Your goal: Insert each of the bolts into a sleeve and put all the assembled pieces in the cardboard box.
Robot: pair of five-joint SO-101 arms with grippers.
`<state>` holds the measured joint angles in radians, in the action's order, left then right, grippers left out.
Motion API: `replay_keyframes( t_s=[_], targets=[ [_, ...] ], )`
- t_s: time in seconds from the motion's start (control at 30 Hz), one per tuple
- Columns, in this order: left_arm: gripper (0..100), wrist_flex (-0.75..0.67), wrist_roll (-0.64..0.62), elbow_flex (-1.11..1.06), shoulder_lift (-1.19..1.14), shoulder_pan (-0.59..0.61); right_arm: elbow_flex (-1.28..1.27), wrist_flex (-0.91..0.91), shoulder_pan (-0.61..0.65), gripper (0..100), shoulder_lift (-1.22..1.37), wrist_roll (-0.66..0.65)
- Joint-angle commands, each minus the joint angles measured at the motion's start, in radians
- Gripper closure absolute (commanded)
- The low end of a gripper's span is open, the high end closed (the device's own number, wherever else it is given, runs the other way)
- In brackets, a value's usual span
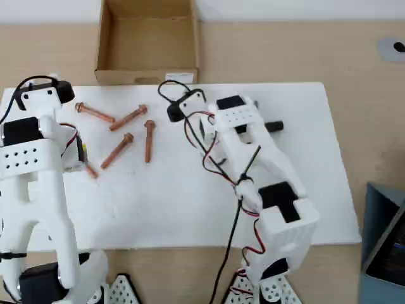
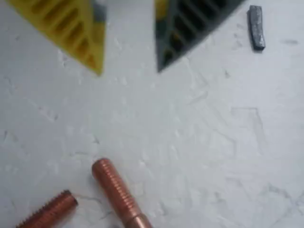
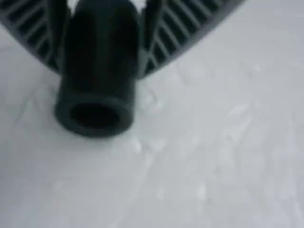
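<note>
1. progress: by my reading nothing is finished yet. the cardboard box (image 1: 149, 44), at the far side of the worktop (image 1: 361, 82), has a bare floor with no assembled piece in it.
2. the bolts (image 1: 128, 118) lie loose on the white mat (image 1: 190, 202), scattered near the left arm. i count five in the high view, one half under that arm, and none wears a sleeve.
3. my right pincer (image 3: 99, 66) is pinching a black sleeve (image 3: 95, 111) low over the mat, its open bore facing the wrist camera. i'd call that the first half of one pairing.
4. a second sleeve (image 1: 273, 126) lies on the mat just beside the right arm, untouched.
5. my left pincer (image 2: 128, 47) is spread and holds nothing. it hangs over the mat with two bolt ends near it in its wrist view. a small dark bar (image 2: 255, 27) lies farther off on the mat there; i can't tell whether it is a sleeve.
6. what is left, as i judge it: pick up a bolt, mate it with the held sleeve, box the pair, then repeat for the rest. i can make out fewer sleeves than bolts.
7. surface: the mat is white and lightly pitted, laid on a pale wood worktop, and the box sits at its far edge.
8. room: a dark grey bin (image 1: 383, 240) stands at the right edge, and red and black cables (image 1: 215, 158) trail along the right arm.
</note>
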<state>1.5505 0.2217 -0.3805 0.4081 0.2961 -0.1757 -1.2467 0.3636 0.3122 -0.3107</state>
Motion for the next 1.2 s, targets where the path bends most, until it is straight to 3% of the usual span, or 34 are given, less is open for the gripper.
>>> replay_keyframes(
  t_s=[0.0,0.3,0.53,0.97,1.17],
  targets=[
    [92,0.000,0.003,0.003,0.002,0.008,0.088,-0.049,0.016,98.7,0.016,0.000],
    [92,0.000,0.002,0.009,0.012,0.008,0.381,-0.327,0.012,98.7,-0.163,-0.002],
    [92,0.003,-0.002,0.012,0.012,0.005,0.452,-0.466,0.010,98.7,-0.306,0.005],
    [92,0.087,-0.005,0.169,0.002,0.000,0.255,-0.537,-0.019,98.7,-0.765,0.138],
    [92,0.110,0.000,0.338,-0.114,-0.054,0.027,-0.535,-0.154,98.7,-0.964,0.135]
  ],
)
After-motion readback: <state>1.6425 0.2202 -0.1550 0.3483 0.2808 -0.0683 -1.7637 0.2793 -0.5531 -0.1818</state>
